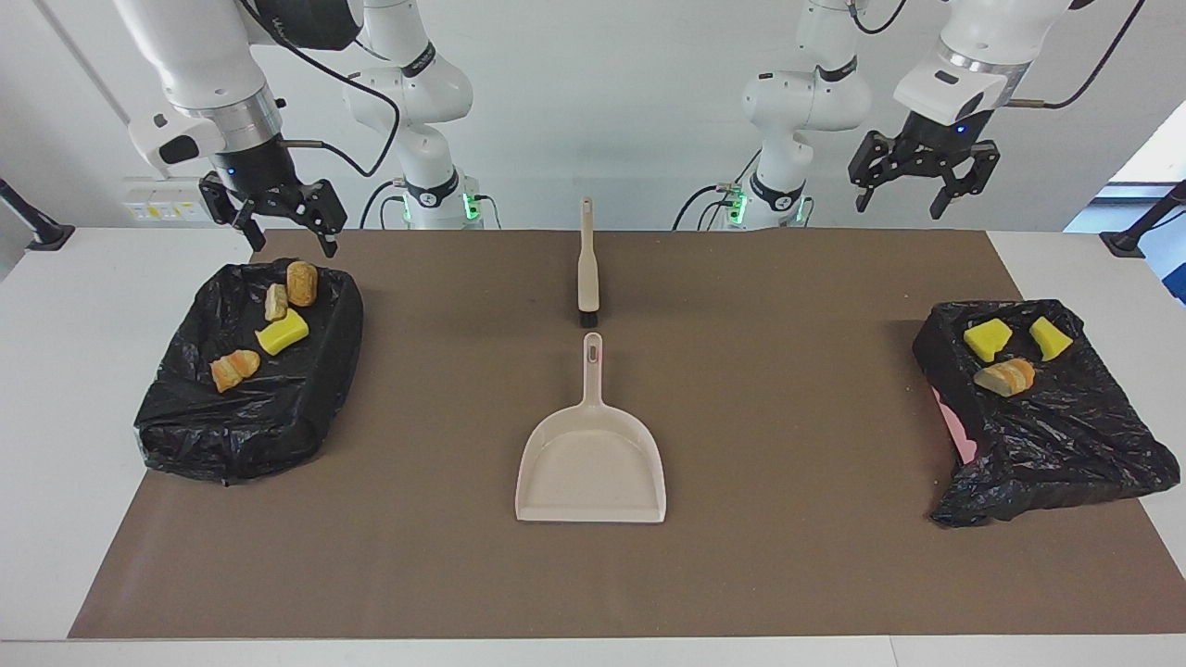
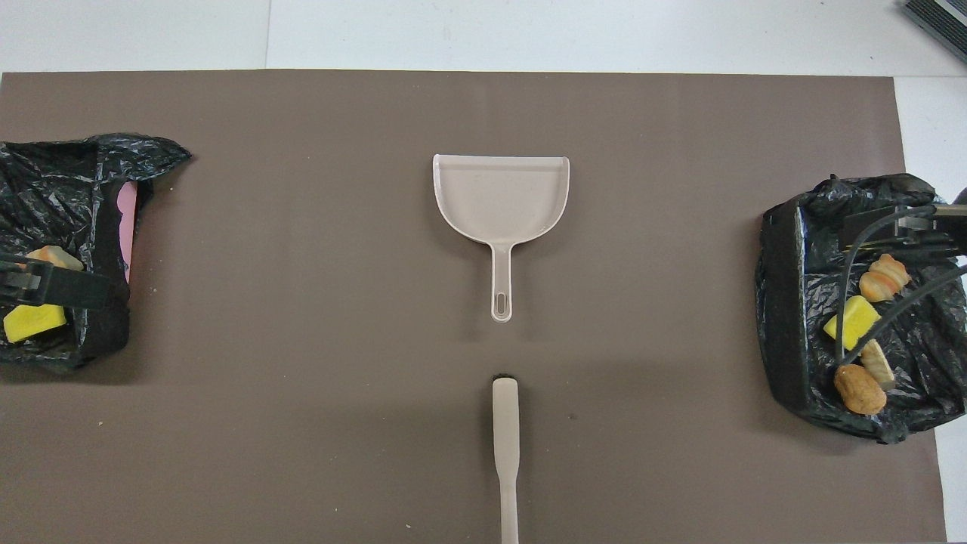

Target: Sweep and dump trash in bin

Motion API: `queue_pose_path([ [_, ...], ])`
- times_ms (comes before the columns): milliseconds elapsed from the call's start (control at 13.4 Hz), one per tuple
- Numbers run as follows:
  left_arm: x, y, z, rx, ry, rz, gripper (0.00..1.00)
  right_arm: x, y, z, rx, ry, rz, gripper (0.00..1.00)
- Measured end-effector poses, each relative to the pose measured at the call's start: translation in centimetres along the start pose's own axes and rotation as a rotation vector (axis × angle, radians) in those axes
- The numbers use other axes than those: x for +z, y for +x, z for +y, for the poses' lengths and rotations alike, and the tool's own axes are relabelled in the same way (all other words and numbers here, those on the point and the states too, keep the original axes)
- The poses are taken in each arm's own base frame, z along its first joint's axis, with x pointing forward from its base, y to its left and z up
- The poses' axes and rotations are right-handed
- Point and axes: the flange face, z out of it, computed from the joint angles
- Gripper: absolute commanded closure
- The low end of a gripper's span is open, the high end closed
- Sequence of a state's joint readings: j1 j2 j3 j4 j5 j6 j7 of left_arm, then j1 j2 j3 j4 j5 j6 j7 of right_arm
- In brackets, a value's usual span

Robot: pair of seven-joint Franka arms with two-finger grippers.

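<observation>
Overhead view: brush (image 2: 505, 453) handle runs off the bottom edge, bristle end barely shows as a dark spot. Bin (image 2: 60, 249) at the left arm's end is cut by the frame edge; only part of its black liner shows. Left gripper (image 2: 45, 283) shows only as a dark bar over that bin, covering part of the trash (image 2: 34, 321); fingers can't be read there. Bin (image 2: 861, 302) at the right arm's end also clipped by the edge, w/ cables and right arm's gear crossing its scraps. Facing view: both arms cut off at top edge. Pink patch (image 1: 954, 426) under liner mostly hidden, can't tell what it is.
</observation>
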State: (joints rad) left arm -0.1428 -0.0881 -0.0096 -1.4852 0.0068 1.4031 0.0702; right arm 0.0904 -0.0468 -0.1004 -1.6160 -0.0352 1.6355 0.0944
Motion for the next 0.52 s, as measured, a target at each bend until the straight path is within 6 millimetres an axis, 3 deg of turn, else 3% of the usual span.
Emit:
queue_pose_path([
  [224, -0.2, 1.4, -0.4, -0.006, -0.002, -0.004, 0.00, 0.0, 0.0, 0.0, 0.000, 0.000, 0.000, 0.00],
  [524, -0.7, 1.2, -1.0, -0.018, -0.003, -0.005, 0.00, 0.0, 0.0, 0.0, 0.000, 0.000, 0.000, 0.00],
])
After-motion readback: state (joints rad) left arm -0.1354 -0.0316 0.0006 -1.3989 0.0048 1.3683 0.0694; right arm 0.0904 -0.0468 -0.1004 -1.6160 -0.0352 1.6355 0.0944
